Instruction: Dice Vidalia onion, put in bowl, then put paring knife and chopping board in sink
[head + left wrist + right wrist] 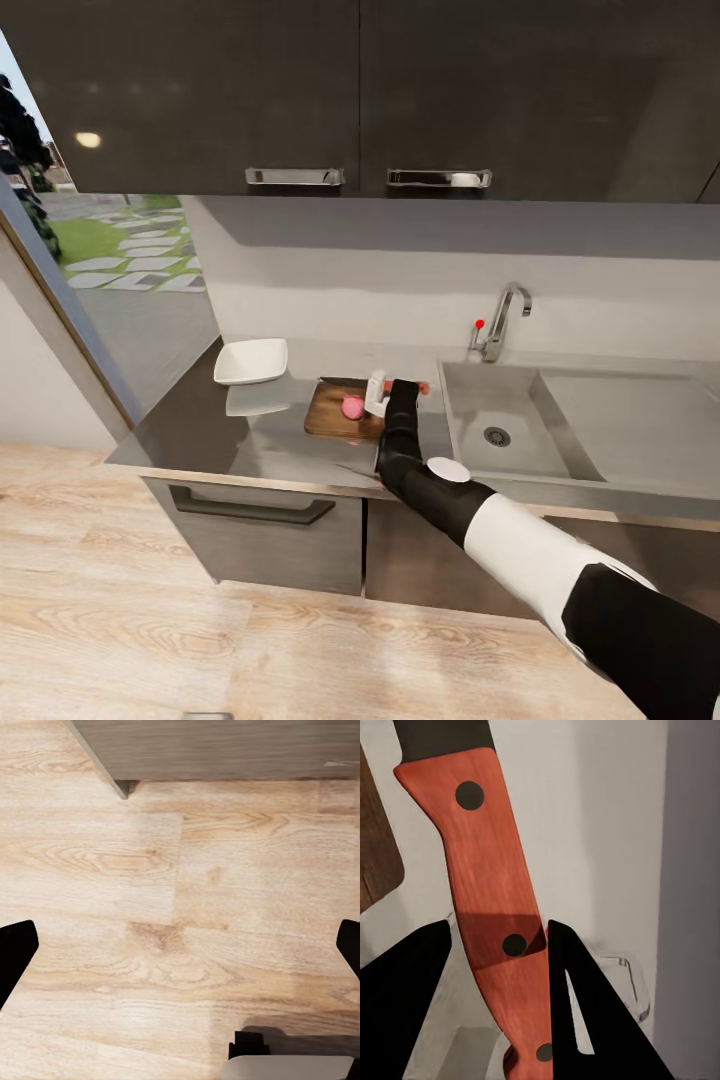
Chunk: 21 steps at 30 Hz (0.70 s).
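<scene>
a: onion [353, 407] sits whole on the chopping board [334, 418], out of the sink [560, 420]. undiced.

b: right gripper [499, 967], fingers spread, straddles the paring knife [487, 892] just beside the board. bowl [251, 361] beyond the board awaits; left gripper [180, 945] spread.

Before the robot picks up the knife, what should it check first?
1. Vidalia onion on the chopping board: ok.
2. Right claw straddling the red handle of the paring knife: ok.
3. Claw shut on the handle: cannot tell, one finger looks close.
4. Bowl on the countertop, ready: ok.
5. Sink free for later: ok.
6. Left claw out of the way, over the floor: ok.
</scene>
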{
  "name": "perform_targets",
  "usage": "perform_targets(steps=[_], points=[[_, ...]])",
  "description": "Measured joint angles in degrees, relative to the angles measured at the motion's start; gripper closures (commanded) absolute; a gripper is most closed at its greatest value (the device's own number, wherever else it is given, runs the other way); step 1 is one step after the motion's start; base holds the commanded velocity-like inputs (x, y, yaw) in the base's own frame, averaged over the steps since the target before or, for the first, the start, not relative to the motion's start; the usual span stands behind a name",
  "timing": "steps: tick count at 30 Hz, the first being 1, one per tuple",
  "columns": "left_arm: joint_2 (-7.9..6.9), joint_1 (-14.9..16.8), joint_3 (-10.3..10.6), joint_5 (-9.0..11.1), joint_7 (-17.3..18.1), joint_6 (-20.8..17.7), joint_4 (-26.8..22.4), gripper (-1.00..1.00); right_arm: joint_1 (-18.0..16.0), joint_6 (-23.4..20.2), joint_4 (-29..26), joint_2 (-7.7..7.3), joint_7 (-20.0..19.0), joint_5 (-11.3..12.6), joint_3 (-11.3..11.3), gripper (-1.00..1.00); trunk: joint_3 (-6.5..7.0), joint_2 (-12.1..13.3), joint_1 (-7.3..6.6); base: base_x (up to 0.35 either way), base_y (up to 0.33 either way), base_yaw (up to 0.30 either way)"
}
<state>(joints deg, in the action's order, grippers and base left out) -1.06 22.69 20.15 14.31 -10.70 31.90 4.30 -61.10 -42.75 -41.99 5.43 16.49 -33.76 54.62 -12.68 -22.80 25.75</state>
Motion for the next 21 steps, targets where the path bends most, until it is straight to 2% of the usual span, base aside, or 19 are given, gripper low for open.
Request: perform_targets(steps=[13,18,21], points=[[-0.46,0.0,0.0,0.1,-0.1,0.0,0.1,-1.00,1.9,-4.2,-2.0,4.21,3.4,-4.1,4.3,1.00,0.00,0.0,0.00,0.000,0.000,0.000],[-0.52,0.0,0.0,0.1,-0.1,0.0,0.1,-1.00,2.0,-5.8,-2.1,4.32,5.0,-5.7,4.9,1.00,0.00,0.0,0.00,0.012,0.000,0.000],[-0.55,0.0,0.0,0.0,-0.1,-0.1,0.1,-1.00,2.0,-6.2,-2.0,4.30,5.9,-6.7,4.8,1.00,0.00,0.0,-0.02,0.183,0.028,0.000]])
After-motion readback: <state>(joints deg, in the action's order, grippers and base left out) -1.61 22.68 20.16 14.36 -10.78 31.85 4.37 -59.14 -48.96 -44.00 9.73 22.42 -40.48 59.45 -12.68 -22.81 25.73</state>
